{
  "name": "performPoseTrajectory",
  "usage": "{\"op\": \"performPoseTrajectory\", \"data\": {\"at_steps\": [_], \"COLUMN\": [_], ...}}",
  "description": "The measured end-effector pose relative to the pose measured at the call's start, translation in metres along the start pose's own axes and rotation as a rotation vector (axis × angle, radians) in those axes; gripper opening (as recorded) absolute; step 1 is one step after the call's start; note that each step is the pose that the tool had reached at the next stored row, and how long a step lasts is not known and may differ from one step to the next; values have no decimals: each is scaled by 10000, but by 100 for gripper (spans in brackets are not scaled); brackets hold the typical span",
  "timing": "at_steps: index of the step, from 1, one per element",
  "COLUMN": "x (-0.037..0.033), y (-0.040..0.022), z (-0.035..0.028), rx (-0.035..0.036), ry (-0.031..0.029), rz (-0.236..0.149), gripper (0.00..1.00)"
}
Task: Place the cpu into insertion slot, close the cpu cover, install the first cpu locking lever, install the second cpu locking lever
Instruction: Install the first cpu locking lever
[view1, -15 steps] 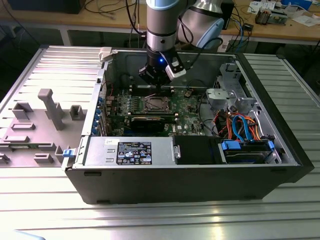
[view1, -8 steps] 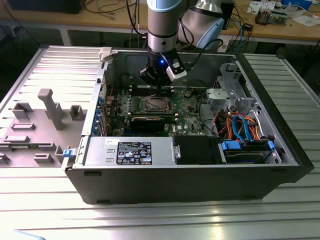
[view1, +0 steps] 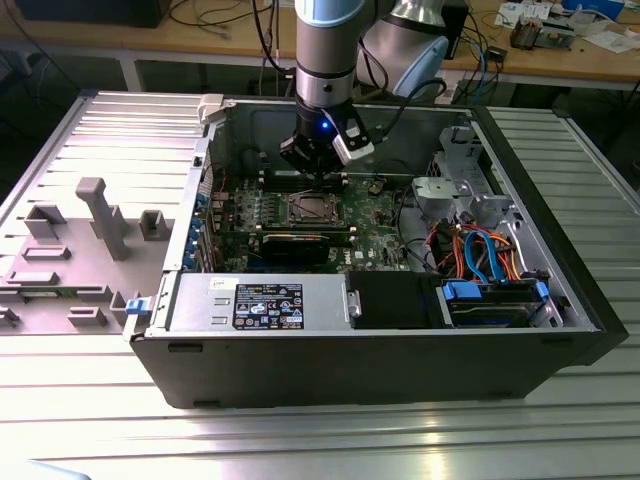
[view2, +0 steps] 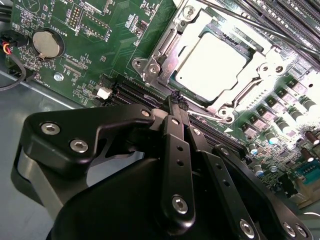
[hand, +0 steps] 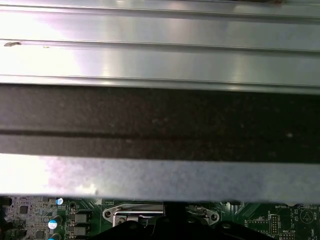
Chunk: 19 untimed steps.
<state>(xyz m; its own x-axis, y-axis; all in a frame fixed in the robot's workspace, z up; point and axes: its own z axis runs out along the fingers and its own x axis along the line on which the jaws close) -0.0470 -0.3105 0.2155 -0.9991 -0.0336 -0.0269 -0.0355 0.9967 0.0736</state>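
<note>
Second wrist view: matte black hand (view2: 176, 100) pinched closed beside silver-framed cpu cover (view2: 170, 47), over smooth grey cpu (view2: 212, 62).

In the exterior view the arm (view1: 326, 60) runs off the picture's top edge, and its wrist hides the board just behind the socket (view1: 310, 208). In the second wrist view the pincer (view2: 176, 102) covers the board nearest it — its fingers look pressed together. The chip (view2: 211, 64) shows through the cover (view2: 165, 47).
</note>
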Motion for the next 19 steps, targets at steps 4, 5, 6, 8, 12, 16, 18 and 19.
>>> {"op": "performPoseTrajectory", "data": {"at_steps": [4, 5, 6, 8, 12, 16, 18, 19], "x": [0, 0, 0, 0, -7, -2, 21, 34], "y": [0, -1, -1, -1, -1, 1, 2, 2], "z": [5, 10, 10, 10, 11, 11, 10, 10], "rx": [0, 0, 0, 0, -2, -1, -1, -1], "ry": [0, 0, 0, 0, -1, -2, -3, -6], "rz": [0, 0, 0, 0, -1, 1, 0, 0], "gripper": [11, 11, 11, 11, 11, 11, 11, 11]}}
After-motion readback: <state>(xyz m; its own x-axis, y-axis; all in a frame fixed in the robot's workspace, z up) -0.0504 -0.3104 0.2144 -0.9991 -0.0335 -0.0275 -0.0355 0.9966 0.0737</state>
